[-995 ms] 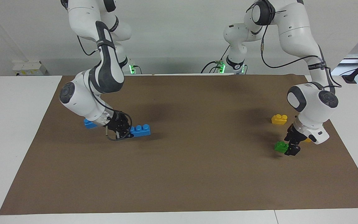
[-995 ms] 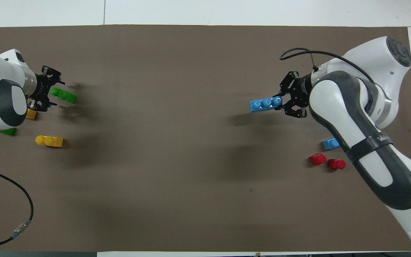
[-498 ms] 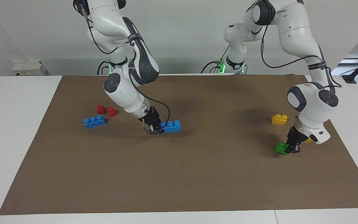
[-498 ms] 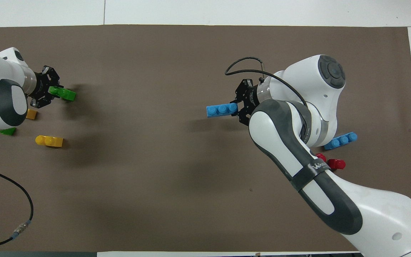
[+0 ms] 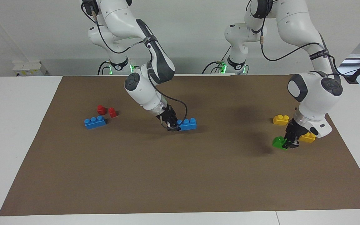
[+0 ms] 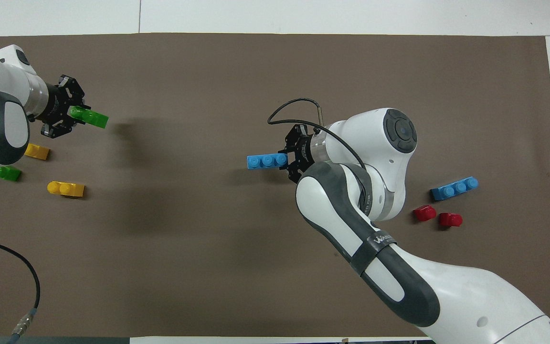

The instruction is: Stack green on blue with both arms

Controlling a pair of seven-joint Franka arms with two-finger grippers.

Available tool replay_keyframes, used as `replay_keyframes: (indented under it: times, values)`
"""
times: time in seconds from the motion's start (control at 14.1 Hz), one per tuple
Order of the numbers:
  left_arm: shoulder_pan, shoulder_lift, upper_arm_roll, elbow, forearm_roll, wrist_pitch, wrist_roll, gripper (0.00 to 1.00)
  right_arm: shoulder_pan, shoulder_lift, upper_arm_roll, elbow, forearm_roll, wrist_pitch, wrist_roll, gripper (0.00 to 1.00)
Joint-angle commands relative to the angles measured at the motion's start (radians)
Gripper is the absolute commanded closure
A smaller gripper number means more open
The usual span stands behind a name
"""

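The right gripper (image 5: 174, 126) clamps a bright blue three-stud plastic brick (image 5: 187, 124) over the brown mat's (image 5: 180, 175) middle; the left gripper (image 5: 291, 142) clamps a small green two-stud plastic brick (image 5: 279, 142), a yellow studded brick (image 5: 308, 137) at its 3 o'clock in the facing view. Red pieces (image 5: 106, 110) lie beside a spare blue brick (image 5: 95, 121).

The right gripper (image 5: 174, 126) holds a blue three-stud plastic brick (image 5: 188, 124) over mid-mat; the left gripper (image 5: 291, 142) holds a green two-stud plastic brick (image 5: 279, 142) beside the yellow two-stud plastic bricks (image 5: 280, 119).
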Motion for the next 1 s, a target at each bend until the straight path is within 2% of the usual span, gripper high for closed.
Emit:
replay_keyframes:
  times: [0.0,0.14,0.43,0.92]
  values:
    - [-0.079,-0.076,0.013,-0.015,-0.003,-0.084,-0.131,1.0,0.023,0.005,-0.004,-0.034,0.037,0.047,-0.006,1.0]
    - [-0.145,-0.111,0.013,-0.015,-0.003,-0.121,-0.255,1.0,0.046,0.021,-0.004,-0.043,0.038,0.08,-0.001,1.0]
    - [-0.302,-0.129,0.011,-0.026,0.072,-0.145,-0.533,1.0,0.087,0.045,-0.007,-0.042,0.04,0.121,0.08,1.0]
    - [-0.501,-0.16,0.01,-0.13,0.132,-0.103,-0.807,1.0,0.101,0.055,-0.011,-0.054,0.023,0.121,0.106,1.0]
